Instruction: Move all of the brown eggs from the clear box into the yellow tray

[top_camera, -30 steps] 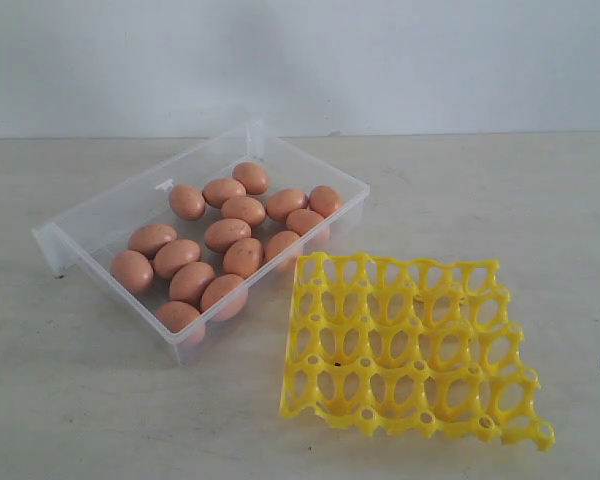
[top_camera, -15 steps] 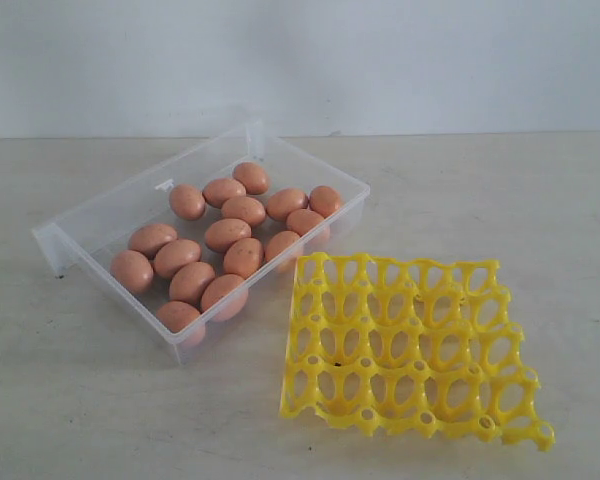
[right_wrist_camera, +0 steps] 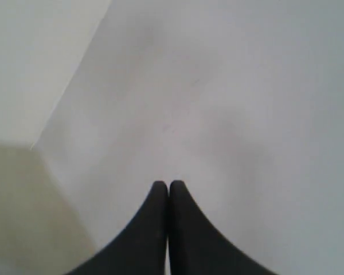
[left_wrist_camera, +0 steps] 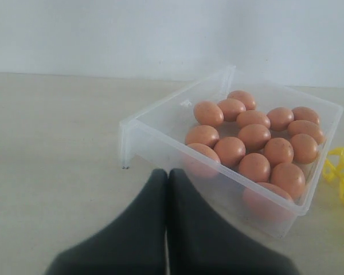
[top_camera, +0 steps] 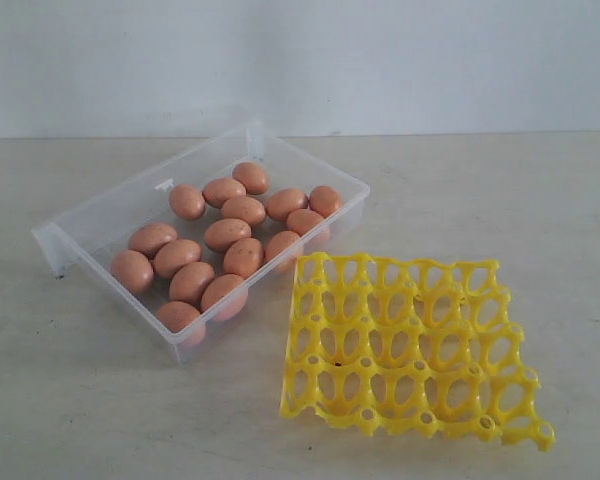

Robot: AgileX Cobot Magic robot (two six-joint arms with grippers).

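Several brown eggs [top_camera: 227, 234] lie packed together in the clear box [top_camera: 80, 215] at the left middle of the table. The yellow tray [top_camera: 410, 345] sits right of the box, near the front, with all its cups bare. Neither gripper shows in the exterior view. In the left wrist view the eggs [left_wrist_camera: 254, 137] and the clear box [left_wrist_camera: 160, 137] lie just beyond my left gripper [left_wrist_camera: 167, 173], which is shut on nothing, short of the box wall. A corner of the yellow tray [left_wrist_camera: 343, 175] peeks in there. My right gripper [right_wrist_camera: 168, 185] is shut and faces a blank white wall.
The pale tabletop [top_camera: 500, 190] runs back to a white wall [top_camera: 380, 60]. A wall corner and a strip of table [right_wrist_camera: 17, 189] show in the right wrist view.
A dark part of the right arm stood at the exterior view's right edge one second ago and has gone out of view. Eggs, box and tray have not moved.
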